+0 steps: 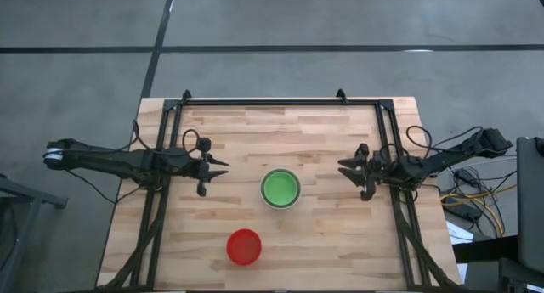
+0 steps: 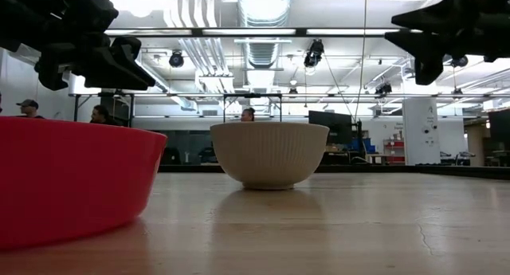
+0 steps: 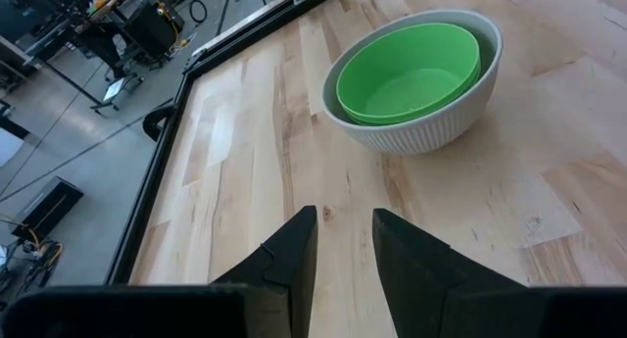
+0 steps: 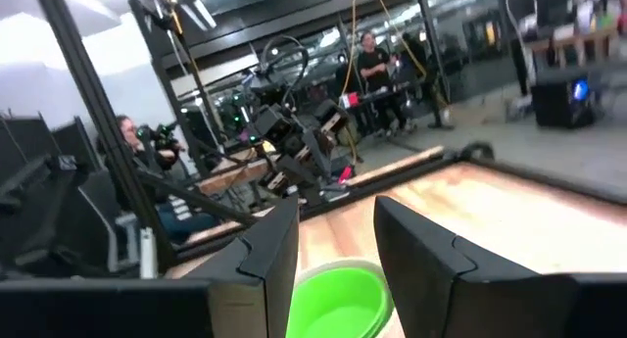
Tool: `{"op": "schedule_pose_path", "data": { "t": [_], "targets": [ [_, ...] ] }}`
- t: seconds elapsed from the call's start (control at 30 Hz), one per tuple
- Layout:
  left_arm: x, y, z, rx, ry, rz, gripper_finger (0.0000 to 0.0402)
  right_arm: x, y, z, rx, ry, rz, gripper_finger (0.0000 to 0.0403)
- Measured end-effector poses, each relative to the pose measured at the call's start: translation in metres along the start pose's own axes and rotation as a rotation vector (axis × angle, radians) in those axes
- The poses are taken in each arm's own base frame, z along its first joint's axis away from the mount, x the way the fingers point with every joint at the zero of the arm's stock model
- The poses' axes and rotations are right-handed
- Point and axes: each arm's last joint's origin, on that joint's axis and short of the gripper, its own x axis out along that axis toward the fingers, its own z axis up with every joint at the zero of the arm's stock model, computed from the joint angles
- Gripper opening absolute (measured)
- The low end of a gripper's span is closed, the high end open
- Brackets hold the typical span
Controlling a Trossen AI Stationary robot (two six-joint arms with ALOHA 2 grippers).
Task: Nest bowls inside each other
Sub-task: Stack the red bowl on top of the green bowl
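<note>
Off-white bowl (image 1: pixel 280 188) upright at table (image 1: pixel 323 242) centre, mouth up, round, no long axis; green bowl (image 1: pixel 280 187) nested inside. Red bowl (image 1: pixel 244 246) upright, apart, nearer front edge. Ribbed outer wall seen only in low and left wrist views; green hidden in low view. Left gripper (image 1: pixel 223 167) raised left of stack, horizontal, pointing at it, narrowly parted, empty. Right gripper (image 1: pixel 345 169) mirrored on right, fingers apart, empty.

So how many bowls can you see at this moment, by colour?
Off-white bowl: 1
Green bowl, seated inside the off-white one: at least 1; any more stacked in it cannot be told apart
Red bowl: 1
Total visible: 3
</note>
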Motion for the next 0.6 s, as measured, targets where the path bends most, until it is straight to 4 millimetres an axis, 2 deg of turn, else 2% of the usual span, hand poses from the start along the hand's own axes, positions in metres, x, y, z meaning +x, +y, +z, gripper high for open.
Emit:
{"op": "schedule_pose_path", "data": {
  "t": [0.07,0.37,0.6],
  "targets": [
    [0.0,0.0,0.0,0.0,0.0,0.0,0.0108,-0.001,0.0,0.002,-0.042,-0.013,0.004,0.0132],
    [0.0,0.0,0.0,0.0,0.0,0.0,0.0108,-0.008,0.0,0.014,-0.022,-0.1,0.01,0.0132],
    [0.0,0.0,0.0,0.0,0.0,0.0,0.0108,-0.014,-0.004,0.011,0.007,-0.036,-0.008,0.0132]
  ]
}}
